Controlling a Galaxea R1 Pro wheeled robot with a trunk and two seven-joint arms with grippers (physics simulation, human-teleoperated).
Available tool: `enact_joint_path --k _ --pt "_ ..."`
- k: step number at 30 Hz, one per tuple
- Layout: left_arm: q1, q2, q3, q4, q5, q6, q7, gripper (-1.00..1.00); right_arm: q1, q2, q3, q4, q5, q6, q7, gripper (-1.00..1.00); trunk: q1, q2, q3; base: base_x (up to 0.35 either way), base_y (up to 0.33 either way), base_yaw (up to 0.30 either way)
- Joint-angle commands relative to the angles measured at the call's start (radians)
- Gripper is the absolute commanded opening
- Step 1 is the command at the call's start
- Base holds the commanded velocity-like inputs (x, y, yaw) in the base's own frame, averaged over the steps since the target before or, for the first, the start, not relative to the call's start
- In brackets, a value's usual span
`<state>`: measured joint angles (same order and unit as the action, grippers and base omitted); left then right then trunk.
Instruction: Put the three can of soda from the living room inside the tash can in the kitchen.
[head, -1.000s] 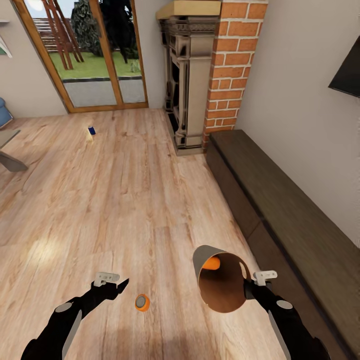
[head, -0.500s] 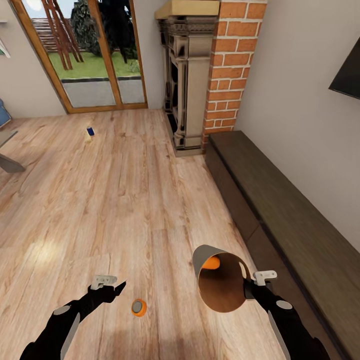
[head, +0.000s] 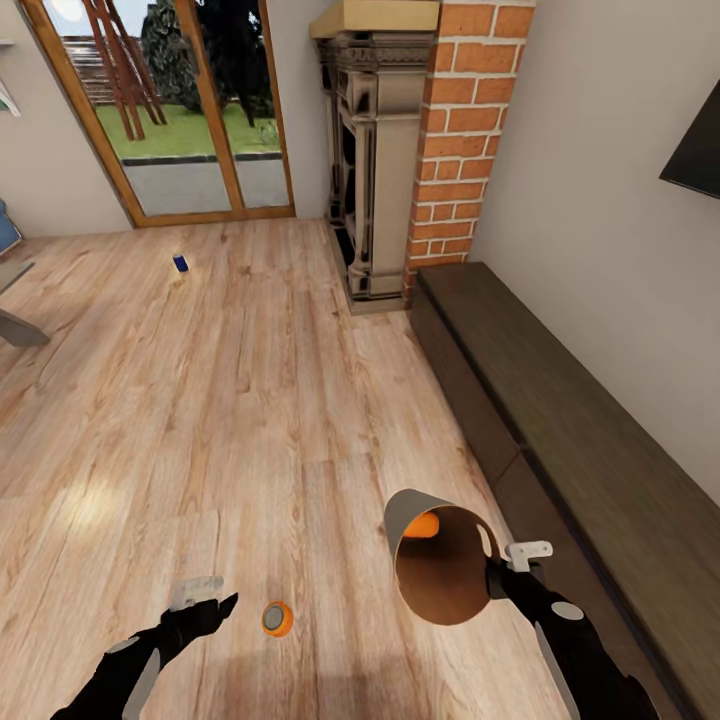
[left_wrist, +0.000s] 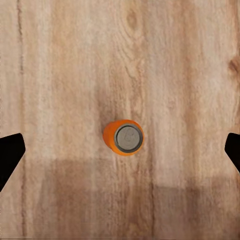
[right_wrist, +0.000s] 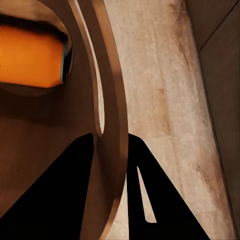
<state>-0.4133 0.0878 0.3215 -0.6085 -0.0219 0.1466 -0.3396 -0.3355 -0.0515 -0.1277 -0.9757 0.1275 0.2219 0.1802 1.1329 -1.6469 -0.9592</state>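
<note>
An orange soda can (head: 277, 618) stands upright on the wood floor; in the left wrist view this can (left_wrist: 123, 137) is seen from straight above, silvery top up. My left gripper (head: 212, 600) hovers just left of it, open, its fingertips (left_wrist: 10, 155) spread wide to either side. My right gripper (head: 495, 575) is shut on the rim of the tash can (head: 440, 565), which is held tilted with its mouth toward me. A second orange can (head: 422, 525) lies inside the tash can (right_wrist: 107, 125). The dark blue can (head: 180, 262) stands far off near the glass doors.
A long dark low cabinet (head: 560, 420) runs along the right wall. The red-brick fireplace (head: 400, 150) stands ahead on the right. Wood-framed glass doors (head: 180, 110) are at the back, and a table leg (head: 20, 325) shows at the far left.
My left gripper has dropped lower and drawn back toward me, now level with the orange can on the floor. The view shifted slightly. The right gripper and tash can stayed put.
</note>
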Motion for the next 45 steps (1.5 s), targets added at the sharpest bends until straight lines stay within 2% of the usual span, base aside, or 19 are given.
enact_joint_path --k 1,2,3,5,6,7,8,10,15,18,24,30,35,41,45 --pt "-0.04 0.0 -0.001 -0.002 -0.005 0.091 0.009 1.0 0.0 0.001 0.002 0.008 -0.007 0.001 0.006 -1.0 0.0 0.0 0.0 0.0 0.0 0.0" --pt "-0.055 0.0 -0.002 -0.003 -0.006 0.128 0.016 1.0 0.0 0.0 0.003 0.011 -0.007 0.0 0.006 -1.0 0.0 0.0 0.0 0.0 0.0 0.0" --pt "-0.087 0.0 -0.003 -0.006 -0.007 0.204 0.035 1.0 0.0 0.001 0.004 0.015 -0.007 -0.001 0.006 -1.0 0.0 0.0 0.0 0.0 0.0 0.0" --pt "-0.181 0.0 -0.005 -0.019 -0.012 0.377 0.1 1.0 0.0 0.001 0.007 0.019 -0.006 -0.002 0.007 -1.0 0.0 0.0 0.0 0.0 0.0 0.0" --pt "-0.208 -0.001 -0.006 -0.02 -0.013 0.424 0.117 1.0 0.0 0.001 0.008 0.019 -0.006 -0.002 0.007 -1.0 0.0 0.0 0.0 0.0 0.0 0.0" --pt "-0.261 -0.001 -0.006 -0.021 -0.013 0.519 0.15 1.0 0.0 0.001 0.011 0.02 -0.006 -0.002 0.007 -1.0 0.0 0.0 0.0 0.0 0.0 0.0" --pt "-0.285 -0.001 -0.006 -0.022 -0.013 0.563 0.164 1.0 0.0 0.002 0.012 0.021 -0.006 -0.002 0.007 -1.0 0.0 0.0 0.0 0.0 0.0 0.0" --pt "-0.372 -0.001 -0.007 -0.025 -0.013 0.694 0.205 1.0 0.0 0.002 0.016 0.021 -0.006 -0.002 0.007 -1.0 0.0 0.0 0.0 0.0 0.0 0.0" --pt "-0.493 -0.001 -0.007 -0.007 -0.016 0.788 0.251 1.0 0.0 0.004 0.018 0.021 -0.006 -0.002 0.007 -1.0 0.0 0.0 0.0 0.0 0.0 0.0" --pt "-0.532 -0.005 -0.007 0.004 -0.015 0.814 0.275 1.0 0.0 0.004 0.019 0.022 -0.006 -0.002 0.007 -1.0 0.004 -0.007 -0.003 0.0 0.0 0.0" --pt "-0.539 -0.006 -0.005 0.006 -0.007 0.808 0.28 1.0 0.0 0.004 0.019 0.023 -0.006 -0.002 0.007 -1.0 0.027 -0.049 -0.022 0.0 0.0 0.0" --pt "-0.538 -0.006 -0.004 0.005 -0.001 0.762 0.277 1.0 0.0 0.004 0.019 0.023 -0.006 -0.002 0.007 -1.0 0.05 -0.091 -0.041 0.0 0.0 0.0" --pt "-0.538 -0.007 -0.004 0.007 -0.004 0.674 0.272 1.0 0.0 0.003 0.021 0.022 -0.005 -0.002 0.007 -1.0 0.069 -0.126 -0.056 0.0 0.0 0.0" --pt "-0.536 -0.007 -0.006 0.007 -0.006 0.648 0.271 1.0 -0.006 0.005 0.023 0.01 -0.005 0.009 0.004 -1.0 0.092 -0.168 -0.075 0.0 0.0 0.0" --pt "-0.536 -0.007 -0.007 0.007 -0.006 0.647 0.272 1.0 -0.014 0.006 0.051 0.005 -0.004 0.014 0.003 -1.0 0.107 -0.196 -0.088 0.0 0.0 0.0"
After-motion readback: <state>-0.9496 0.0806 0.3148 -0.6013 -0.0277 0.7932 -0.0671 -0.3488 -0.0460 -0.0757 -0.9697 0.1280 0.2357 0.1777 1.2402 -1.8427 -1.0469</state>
